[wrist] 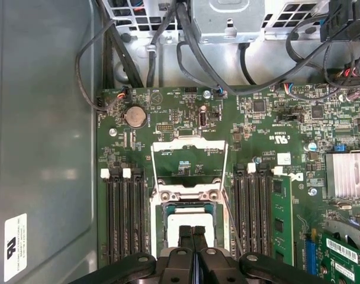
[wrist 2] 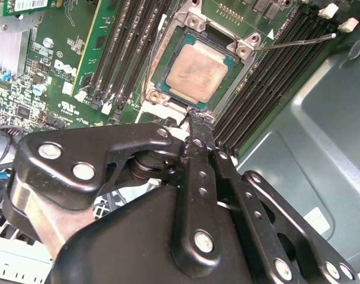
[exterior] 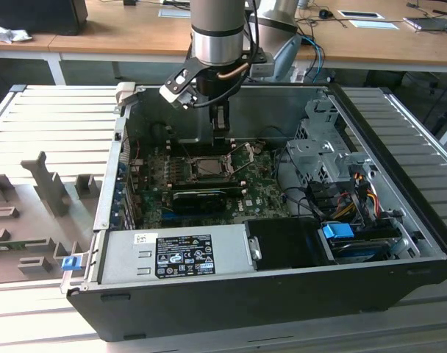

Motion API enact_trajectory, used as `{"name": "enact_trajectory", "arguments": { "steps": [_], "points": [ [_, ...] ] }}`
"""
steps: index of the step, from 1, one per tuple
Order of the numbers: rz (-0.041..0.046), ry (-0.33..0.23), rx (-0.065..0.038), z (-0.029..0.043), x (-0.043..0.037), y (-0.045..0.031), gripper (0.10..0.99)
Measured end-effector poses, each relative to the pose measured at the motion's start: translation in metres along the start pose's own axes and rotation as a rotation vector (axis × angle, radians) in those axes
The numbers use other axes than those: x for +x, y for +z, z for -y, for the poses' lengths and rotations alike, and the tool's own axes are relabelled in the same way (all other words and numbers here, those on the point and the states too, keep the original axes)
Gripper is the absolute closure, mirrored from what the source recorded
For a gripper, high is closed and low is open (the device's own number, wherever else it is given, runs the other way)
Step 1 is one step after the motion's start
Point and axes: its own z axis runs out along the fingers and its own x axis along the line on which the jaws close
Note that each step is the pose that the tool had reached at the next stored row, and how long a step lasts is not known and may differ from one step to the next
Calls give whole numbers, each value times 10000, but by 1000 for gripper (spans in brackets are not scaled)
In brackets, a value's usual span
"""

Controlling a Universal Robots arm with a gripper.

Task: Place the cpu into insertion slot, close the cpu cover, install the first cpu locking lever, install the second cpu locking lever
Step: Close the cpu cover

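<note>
The cpu (wrist 2: 198,72), a square chip with a silver-tan top, lies seated in the insertion slot (wrist 2: 163,64) on the green motherboard. It also shows in the first wrist view as the pale cpu (wrist: 181,219) inside the metal-framed insertion slot (wrist: 158,220). The cpu cover (wrist: 189,144) is flipped back flat beyond the socket, with green board showing through its window. A thin locking lever (wrist 2: 298,40) sticks out free at one side. My gripper (wrist 2: 200,116) is shut with nothing between its fingers, its tips just over the socket's near edge. From outside, the gripper (exterior: 220,143) hangs right above the cpu (exterior: 209,168).
Black memory slots (wrist: 124,216) flank the socket on both sides. A black card (exterior: 200,197) lies in front of it, and a grey power supply (exterior: 172,254) sits at the case front. A drive cage (exterior: 323,151) and cables (exterior: 341,195) fill the exterior view's right. The case wall (wrist 2: 322,130) is close.
</note>
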Motion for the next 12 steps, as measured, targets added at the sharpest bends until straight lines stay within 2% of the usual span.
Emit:
{"name": "enact_trajectory", "arguments": {
  "steps": [5, 12],
  "points": [
    [-1, -2, 0, -11, 3, 1, 980],
    [0, -2, 10, -185, 11, 13, 980]
  ]
}}
